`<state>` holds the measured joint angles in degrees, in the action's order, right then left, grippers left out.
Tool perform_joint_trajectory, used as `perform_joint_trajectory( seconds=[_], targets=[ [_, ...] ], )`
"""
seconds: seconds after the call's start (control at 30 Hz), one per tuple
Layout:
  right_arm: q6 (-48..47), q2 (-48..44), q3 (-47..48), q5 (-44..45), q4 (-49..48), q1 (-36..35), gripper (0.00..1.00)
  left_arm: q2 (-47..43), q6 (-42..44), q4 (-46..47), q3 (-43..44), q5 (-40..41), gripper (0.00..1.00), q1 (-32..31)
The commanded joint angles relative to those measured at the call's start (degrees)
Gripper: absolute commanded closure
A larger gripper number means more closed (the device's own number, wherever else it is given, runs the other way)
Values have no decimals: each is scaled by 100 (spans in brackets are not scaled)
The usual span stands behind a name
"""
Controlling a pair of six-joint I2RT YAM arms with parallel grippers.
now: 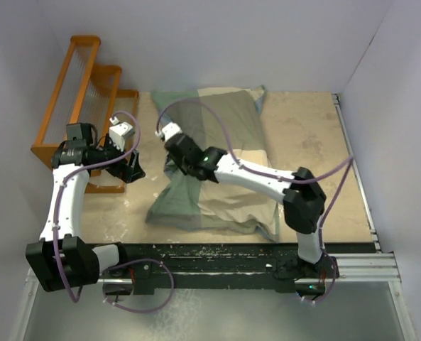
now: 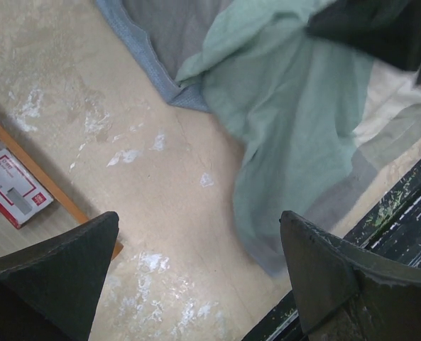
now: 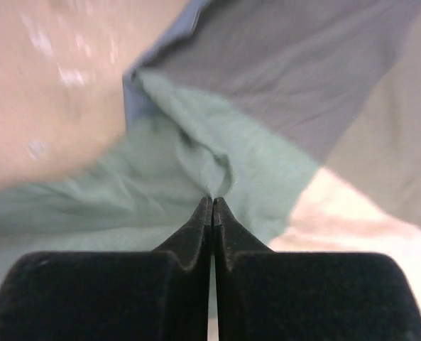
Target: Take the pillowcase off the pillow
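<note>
Cloth dominates the tabletop: the large soft pillowcase (image 1: 178, 202) in green, grey-green and cream blocks, with a dusty blue-grey edge, lies across the middle from the far edge almost to the near edge, rumpled along its left side. The right gripper (image 3: 214, 200) reaches over it from the near right corner, its black fingers pressed together on a raised fold of the green block, and the white arm crosses above the cream part. The left gripper (image 2: 199, 220) hangs over bare table just left of the cloth, fingers spread wide with nothing between them. Behind it, in the far left corner, stands an orange slatted wooden rack (image 1: 75, 85); a small red-and-white carton (image 2: 11, 188) shows beside the rack's rail in the left wrist view. The tan tabletop (image 1: 302, 142) is worn, with white scuff marks (image 2: 135, 153) near the cloth. A black metal rail (image 1: 217, 259) runs along the near edge, and plain white walls (image 1: 217, 35) enclose the other sides.
</note>
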<state>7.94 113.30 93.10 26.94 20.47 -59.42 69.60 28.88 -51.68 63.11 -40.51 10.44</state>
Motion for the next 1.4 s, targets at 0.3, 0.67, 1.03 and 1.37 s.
perform_joint_trajectory(
  seconds=[0.3,0.67,1.03,1.37],
  targets=[
    [740,-2060,335,-1263,-246,1585,100,-391,-219,838,-514,577,1,-2190],
    [1328,-2817,-1570,-1961,-857,2476,100,1181,-59,1589,492,1962,1,-3899],
    [1917,-3269,-2400,-2689,-1094,4238,100,1691,1076,1236,1725,1049,1,-2946],
    [2362,-2574,-2657,-3153,-1098,5185,100,2384,2993,2637,1187,2670,1,-3730]
  ],
)
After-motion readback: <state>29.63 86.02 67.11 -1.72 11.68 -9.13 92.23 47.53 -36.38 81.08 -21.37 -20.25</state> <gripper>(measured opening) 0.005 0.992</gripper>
